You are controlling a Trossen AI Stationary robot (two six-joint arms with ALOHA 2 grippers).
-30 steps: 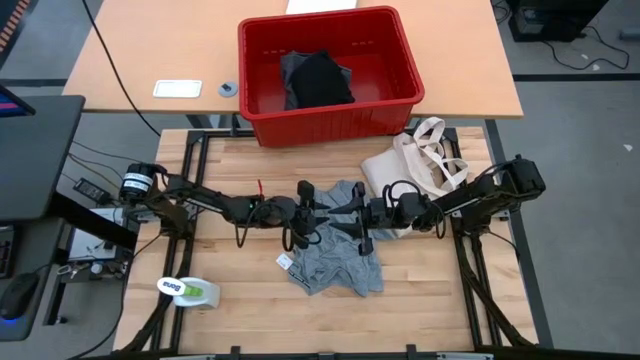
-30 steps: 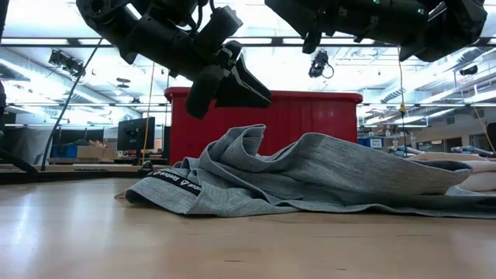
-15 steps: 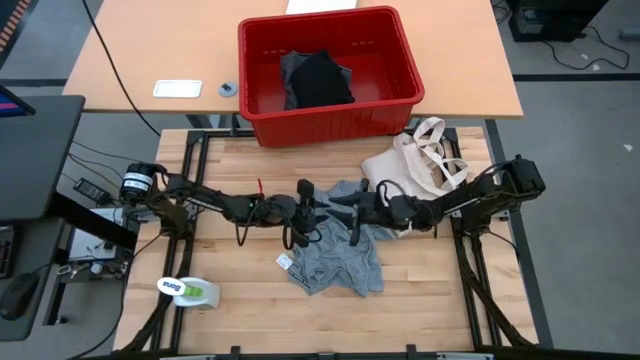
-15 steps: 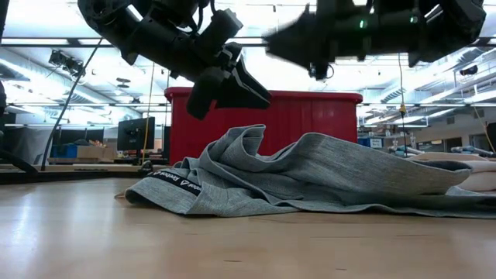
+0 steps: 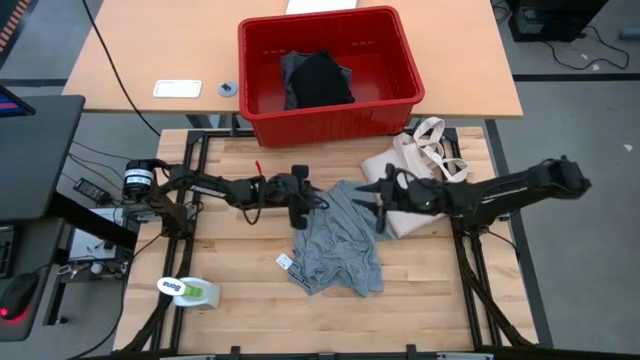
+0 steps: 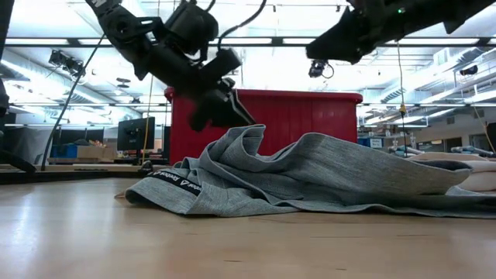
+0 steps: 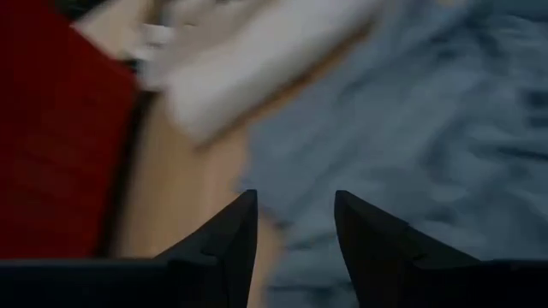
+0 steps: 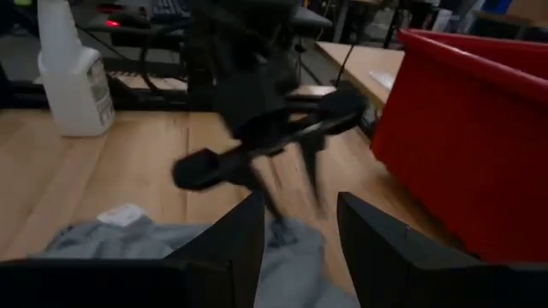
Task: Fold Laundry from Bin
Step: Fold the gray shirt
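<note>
Grey T-shirt [image 5: 335, 240] crumpled between two parted, empty grippers, left gripper [image 5: 298, 203] and right gripper [image 5: 380, 203].

Grey T-shirt [image 6: 310, 182] hem band: small white repeated lettering with triangle marks, seen in the low view; it looks like "Reebok" but is too small to read with certainty.
White bottle [image 5: 188, 290] lying at the table's front left: green and white label with dark letters, seen from above; they seem to read "Bona".
White tag [image 5: 284, 261] beside the shirt: print too small to read.
</note>
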